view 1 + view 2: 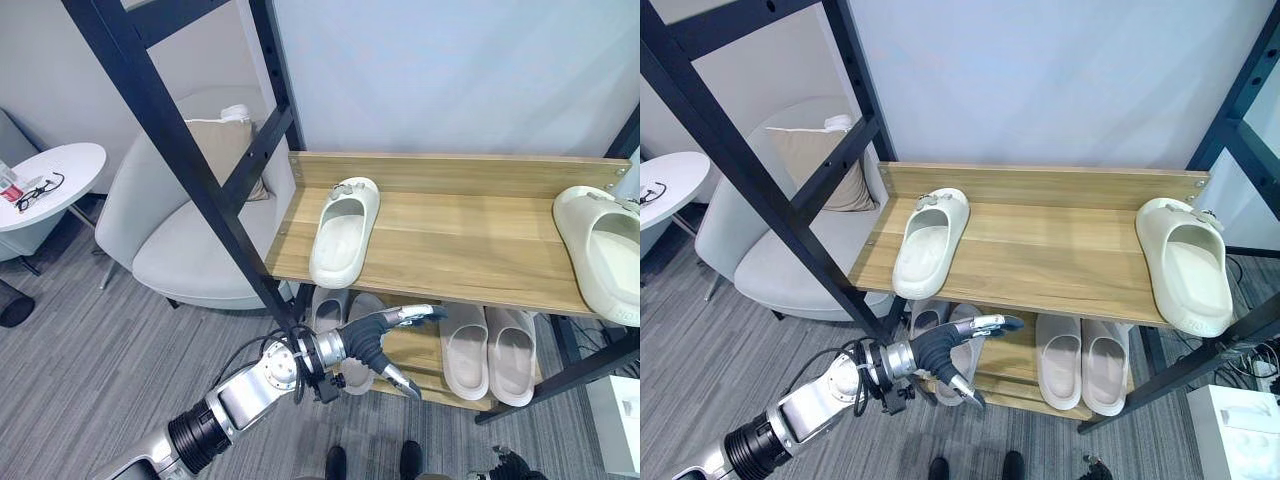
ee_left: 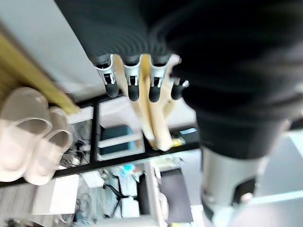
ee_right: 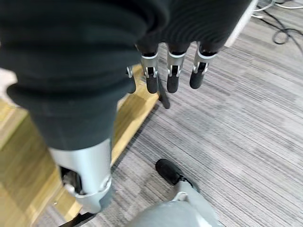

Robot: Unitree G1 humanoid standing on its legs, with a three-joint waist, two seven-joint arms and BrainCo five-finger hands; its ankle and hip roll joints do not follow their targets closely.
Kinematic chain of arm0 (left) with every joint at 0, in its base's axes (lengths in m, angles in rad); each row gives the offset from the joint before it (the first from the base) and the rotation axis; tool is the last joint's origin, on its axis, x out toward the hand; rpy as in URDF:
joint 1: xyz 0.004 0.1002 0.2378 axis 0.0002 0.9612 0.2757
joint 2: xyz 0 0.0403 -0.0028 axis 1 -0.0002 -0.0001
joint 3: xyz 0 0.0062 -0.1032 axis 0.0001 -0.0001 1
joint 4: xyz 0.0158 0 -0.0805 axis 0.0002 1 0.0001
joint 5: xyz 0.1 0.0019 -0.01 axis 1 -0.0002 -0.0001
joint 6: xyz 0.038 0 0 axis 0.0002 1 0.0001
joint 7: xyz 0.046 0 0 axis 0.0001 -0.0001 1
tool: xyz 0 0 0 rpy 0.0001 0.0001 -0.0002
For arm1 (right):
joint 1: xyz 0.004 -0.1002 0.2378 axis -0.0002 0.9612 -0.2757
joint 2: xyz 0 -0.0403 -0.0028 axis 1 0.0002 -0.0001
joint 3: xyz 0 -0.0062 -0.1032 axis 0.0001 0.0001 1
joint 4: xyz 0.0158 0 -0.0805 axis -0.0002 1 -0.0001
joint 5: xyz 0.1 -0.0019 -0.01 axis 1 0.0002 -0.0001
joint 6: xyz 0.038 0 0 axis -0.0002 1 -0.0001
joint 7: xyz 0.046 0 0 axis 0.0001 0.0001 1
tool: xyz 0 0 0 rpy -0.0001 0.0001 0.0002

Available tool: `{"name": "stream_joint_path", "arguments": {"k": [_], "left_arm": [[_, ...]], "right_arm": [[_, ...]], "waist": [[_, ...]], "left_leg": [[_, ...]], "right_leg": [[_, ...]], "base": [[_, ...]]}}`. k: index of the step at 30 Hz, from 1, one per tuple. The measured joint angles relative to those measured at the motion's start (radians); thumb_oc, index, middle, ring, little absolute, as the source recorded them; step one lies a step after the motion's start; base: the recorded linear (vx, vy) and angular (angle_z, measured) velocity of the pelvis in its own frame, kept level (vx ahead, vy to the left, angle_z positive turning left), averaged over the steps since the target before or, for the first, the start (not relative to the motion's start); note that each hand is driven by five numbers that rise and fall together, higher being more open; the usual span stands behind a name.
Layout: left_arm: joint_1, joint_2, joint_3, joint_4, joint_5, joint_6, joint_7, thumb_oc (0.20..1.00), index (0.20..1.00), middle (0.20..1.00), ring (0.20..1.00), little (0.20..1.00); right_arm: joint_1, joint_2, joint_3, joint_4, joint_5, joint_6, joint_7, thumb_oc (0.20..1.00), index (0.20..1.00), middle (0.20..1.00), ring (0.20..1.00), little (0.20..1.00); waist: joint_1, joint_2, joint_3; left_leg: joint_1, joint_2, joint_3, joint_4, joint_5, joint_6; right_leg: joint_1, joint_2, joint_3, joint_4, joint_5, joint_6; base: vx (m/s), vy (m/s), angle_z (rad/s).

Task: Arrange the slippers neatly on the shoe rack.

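1. Two cream slippers sit on the top shelf [image 1: 450, 250] in the left eye view: one at the shelf's left [image 1: 343, 230], heel toward you, long axis running front to back, and one at the far right end [image 1: 600, 250], overhanging the front edge a bit. Your left hand [image 1: 385, 340] is below the shelf's front edge, fingers loosely spread and holding nothing, so the left slipper lies up and slightly left of it.

2. Right eye view shows the same gap. The right slipper [image 1: 1185, 262] is well apart from the left one [image 1: 930, 240], so I'd guess it's a right-arm job. A tan pair [image 1: 1080, 360] is parked together on the lower shelf [image 1: 1015, 385], just beside your left hand.

3. Left wrist view: fingers [image 2: 134, 80] straight, nothing in them, tan pair [image 2: 33, 137] off to one side.

4. Right wrist view: right hand [image 3: 170, 71] hangs relaxed over grey ribbed carpet [image 3: 246, 132], empty.

5. Slippers look like smooth moulded foam, thick soles, slightly squishy. The shelves are light wood planks in a black metal frame [image 1: 170, 130].
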Motion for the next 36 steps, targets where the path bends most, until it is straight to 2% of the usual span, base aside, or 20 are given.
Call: {"name": "stream_joint_path", "arguments": {"k": [3,5,7,10,11,13,17,22,27,36], "left_arm": [[-0.04,0.006,-0.003,-0.041,-0.049,0.021,-0.013,1.0,1.0,1.0,1.0,1.0],[-0.072,0.014,0.033,-0.152,-0.152,0.012,-0.017,1.0,1.0,1.0,1.0,1.0],[-0.073,0.004,0.05,-0.185,-0.219,0.006,-0.015,1.0,1.0,1.0,1.0,1.0],[-0.063,-0.043,0.201,-0.219,-0.239,-0.005,0.037,1.0,1.0,1.0,1.0,1.0],[-0.07,-0.065,0.253,-0.213,-0.231,-0.039,0.101,1.0,1.0,1.0,1.0,1.0],[-0.093,-0.072,0.27,-0.2,-0.2,-0.063,0.155,1.0,1.0,1.0,1.0,1.0],[-0.154,-0.039,0.332,-0.121,0.055,-0.082,0.316,1.0,1.0,1.0,1.0,1.0],[-0.174,-0.009,0.389,-0.025,0.328,-0.095,0.443,1.0,1.0,1.0,1.0,1.0],[-0.215,0.027,0.39,0.117,0.584,-0.082,0.518,1.0,1.0,1.0,1.0,1.0],[-0.231,0.059,0.378,0.273,0.899,-0.02,0.645,1.0,1.0,1.0,1.0,1.0]], "right_arm": [[-0.014,0.007,0.035,0.003,-0.001,0.006,0.004,1.0,1.0,1.0,1.0,1.0],[-0.007,0.012,0.037,0.001,-0.002,0.001,0.011,1.0,1.0,1.0,1.0,1.0],[-0.004,0.013,0.037,0.0,-0.002,0.001,0.012,1.0,1.0,1.0,1.0,1.0],[0.009,0.018,0.025,-0.002,0.0,0.0,0.012,1.0,1.0,1.0,1.0,1.0],[0.008,0.024,0.028,0.005,0.001,0.002,0.011,1.0,1.0,1.0,1.0,1.0],[0.007,0.03,0.029,0.008,0.004,0.005,0.011,1.0,1.0,1.0,1.0,1.0],[-0.001,0.045,0.028,0.002,0.03,0.005,-0.009,1.0,1.0,1.0,1.0,1.0],[-0.001,0.045,0.028,-0.018,0.04,0.004,-0.021,1.0,1.0,1.0,1.0,1.0],[0.003,0.047,0.03,-0.044,0.039,-0.003,-0.034,1.0,1.0,1.0,1.0,1.0],[0.06,0.047,0.067,-0.098,0.032,-0.015,-0.049,1.0,1.0,1.0,1.0,1.0]], "waist": [[0.0,0.002,0.004],[-0.001,-0.002,0.007],[0.0,0.002,0.006],[0.003,-0.001,0.008],[0.002,-0.001,0.008],[0.002,-0.001,0.008],[0.0,-0.002,0.006],[-0.002,-0.003,0.005],[-0.019,-0.004,0.003],[-0.037,-0.008,-0.011]], "left_leg": [[0.009,0.001,-0.001,0.0,-0.001,0.0],[0.016,0.0,-0.002,0.0,-0.001,0.0],[0.016,-0.001,-0.002,0.0,-0.005,-0.006],[0.016,0.0,-0.004,0.0,-0.005,-0.006],[0.017,0.001,-0.006,0.0,-0.005,-0.006],[0.017,0.001,-0.007,0.0,-0.005,-0.006],[0.017,0.001,-0.005,0.0,-0.005,-0.006],[0.021,0.001,-0.001,0.0,0.002,0.003],[0.033,0.001,0.013,0.0,0.001,0.003],[0.031,0.004,0.041,0.0,0.0,0.004]], "right_leg": [[0.01,0.0,-0.001,0.0,-0.001,-0.001],[0.018,0.0,-0.002,0.0,-0.002,-0.001],[0.018,-0.001,-0.002,0.0,-0.002,-0.001],[0.018,0.0,-0.005,0.005,-0.002,-0.001],[0.021,0.0,-0.007,0.005,-0.002,-0.002],[0.022,0.0,-0.009,0.005,-0.002,-0.002],[0.023,0.0,-0.008,0.005,-0.002,-0.001],[0.022,0.001,-0.003,0.002,-0.001,-0.003],[0.027,0.001,0.011,0.0,-0.001,-0.003],[0.013,0.006,0.041,0.0,0.007,-0.008]], "base": [[0.0,0.0,0.0],[0.0,0.0,0.0],[0.0,0.0,0.0],[0.0,0.0,0.0],[0.01,-0.011,0.03],[0.0,-0.004,0.02],[0.0,0.0,0.0],[0.0,0.0,-0.01],[0.02,0.006,-0.09],[0.01,0.004,-0.1]]}}
